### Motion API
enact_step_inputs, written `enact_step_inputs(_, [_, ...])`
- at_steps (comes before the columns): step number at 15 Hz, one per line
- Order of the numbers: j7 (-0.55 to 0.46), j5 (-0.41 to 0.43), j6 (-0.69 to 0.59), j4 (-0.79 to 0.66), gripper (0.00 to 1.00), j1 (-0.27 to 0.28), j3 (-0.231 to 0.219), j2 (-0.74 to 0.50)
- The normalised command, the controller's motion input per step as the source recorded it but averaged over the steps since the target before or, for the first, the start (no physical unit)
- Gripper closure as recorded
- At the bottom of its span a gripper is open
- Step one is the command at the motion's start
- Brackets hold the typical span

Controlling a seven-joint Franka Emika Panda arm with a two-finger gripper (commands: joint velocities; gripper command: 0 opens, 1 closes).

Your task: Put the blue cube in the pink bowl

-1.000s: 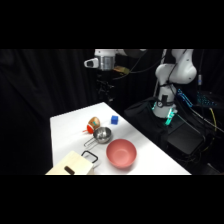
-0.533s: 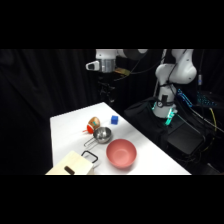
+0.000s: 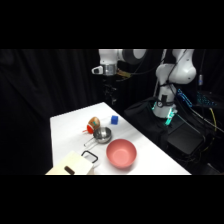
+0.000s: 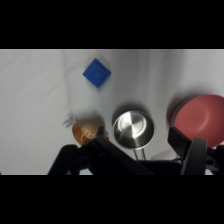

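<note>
The blue cube (image 3: 114, 119) lies on the white table near its far edge; in the wrist view the blue cube (image 4: 96, 72) shows as a diamond near the top. The pink bowl (image 3: 121, 153) stands near the table's front edge, and the pink bowl (image 4: 200, 120) is cut off at the right of the wrist view. My gripper (image 3: 111, 94) hangs high above the table's far edge, well clear of the cube. Its fingers stand apart around my gripper (image 4: 142, 150), open and holding nothing.
A small shiny metal bowl (image 3: 103, 134) sits between cube and pink bowl, with an orange round object (image 3: 93, 123) beside it. A beige box (image 3: 75, 164) with a black handle stands at the front left. The table (image 3: 67, 135) drops off into dark on all sides.
The wrist has shifted only slightly up high. Nothing on the table has moved.
</note>
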Motion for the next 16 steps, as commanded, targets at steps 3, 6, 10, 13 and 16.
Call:
enact_step_inputs(3, [-0.09,0.086,0.28,-0.27,0.0,-0.167,-0.14,-0.16])
enact_step_inputs(6, [0.02,0.123,0.31,-0.2,0.0,-0.138,-0.096,-0.1])
enact_step_inputs(10, [0.11,0.177,0.3,-0.17,0.0,-0.084,-0.041,-0.04])
enact_step_inputs(13, [0.17,0.191,0.35,-0.15,0.0,-0.054,-0.007,0.08])
enact_step_inputs(16, [0.18,0.219,0.38,-0.13,0.0,-0.03,0.008,0.15])
